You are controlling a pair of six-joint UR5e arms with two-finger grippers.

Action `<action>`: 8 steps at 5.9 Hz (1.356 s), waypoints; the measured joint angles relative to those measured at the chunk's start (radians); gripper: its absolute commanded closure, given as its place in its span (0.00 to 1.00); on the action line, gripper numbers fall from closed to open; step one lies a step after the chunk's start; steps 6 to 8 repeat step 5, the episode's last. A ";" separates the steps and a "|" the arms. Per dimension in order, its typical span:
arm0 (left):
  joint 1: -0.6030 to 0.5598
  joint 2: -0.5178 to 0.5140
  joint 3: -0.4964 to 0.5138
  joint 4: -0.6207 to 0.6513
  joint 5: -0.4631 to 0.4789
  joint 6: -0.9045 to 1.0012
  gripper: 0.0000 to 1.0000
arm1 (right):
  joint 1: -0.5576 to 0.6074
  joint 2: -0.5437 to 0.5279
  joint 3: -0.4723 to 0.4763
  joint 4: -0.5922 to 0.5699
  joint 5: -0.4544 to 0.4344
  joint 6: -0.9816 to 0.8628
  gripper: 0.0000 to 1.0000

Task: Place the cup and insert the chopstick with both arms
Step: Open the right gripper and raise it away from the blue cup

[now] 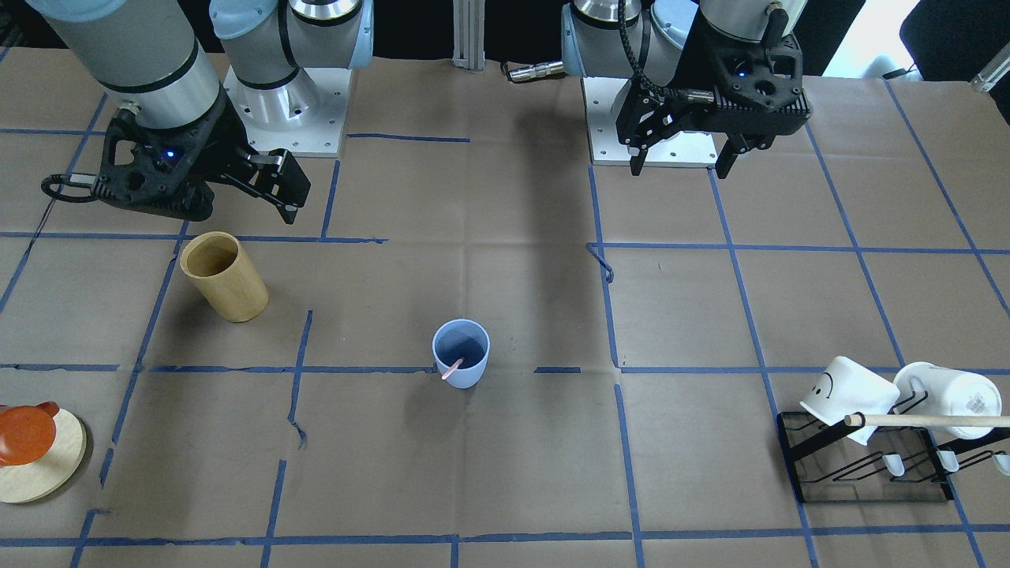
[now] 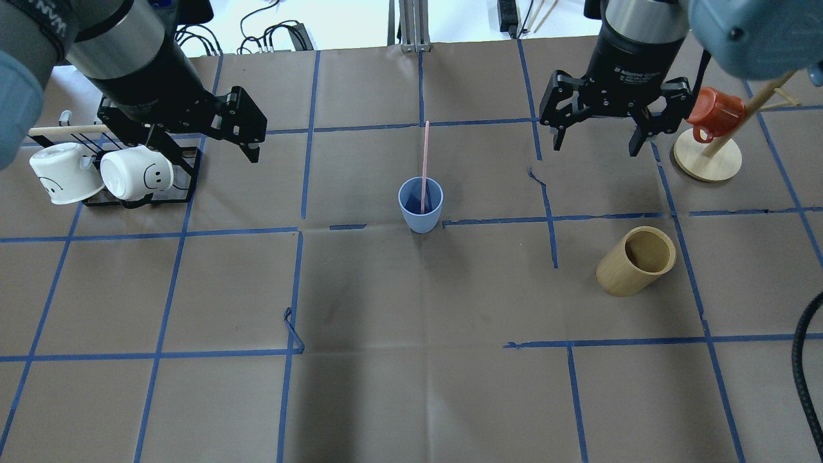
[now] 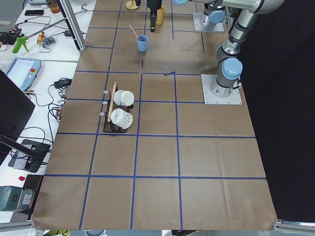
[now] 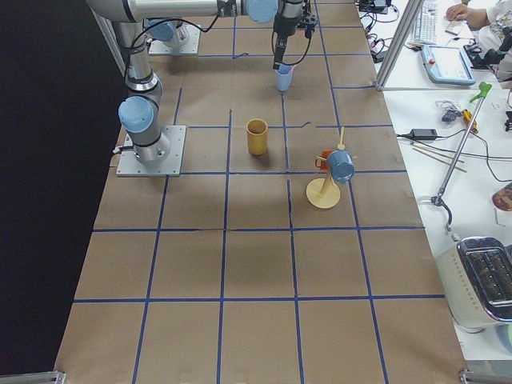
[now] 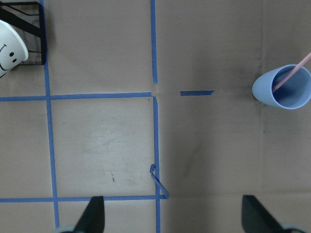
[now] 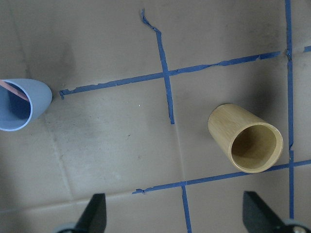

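Observation:
The light blue cup (image 2: 420, 207) stands upright near the table's middle; it also shows in the front view (image 1: 461, 355). The pale pink chopstick (image 2: 424, 157) stands in it, leaning on the rim toward the far side. My left gripper (image 1: 681, 166) is open and empty, held above the table well to the cup's left; its wrist view shows the cup (image 5: 282, 88) at the right edge. My right gripper (image 2: 596, 145) is open and empty, held high to the cup's right; its wrist view shows the cup (image 6: 20, 106) at the left edge.
A tan wooden cup (image 2: 636, 260) stands right of the blue cup, below my right gripper. A black rack (image 2: 186, 170) with two white mugs and a wooden dowel sits under my left arm. A mug tree (image 2: 707, 157) with an orange mug stands at the far right.

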 measured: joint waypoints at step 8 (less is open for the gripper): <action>-0.001 0.001 0.000 0.000 -0.001 0.000 0.01 | -0.003 0.008 -0.050 -0.001 -0.005 0.008 0.00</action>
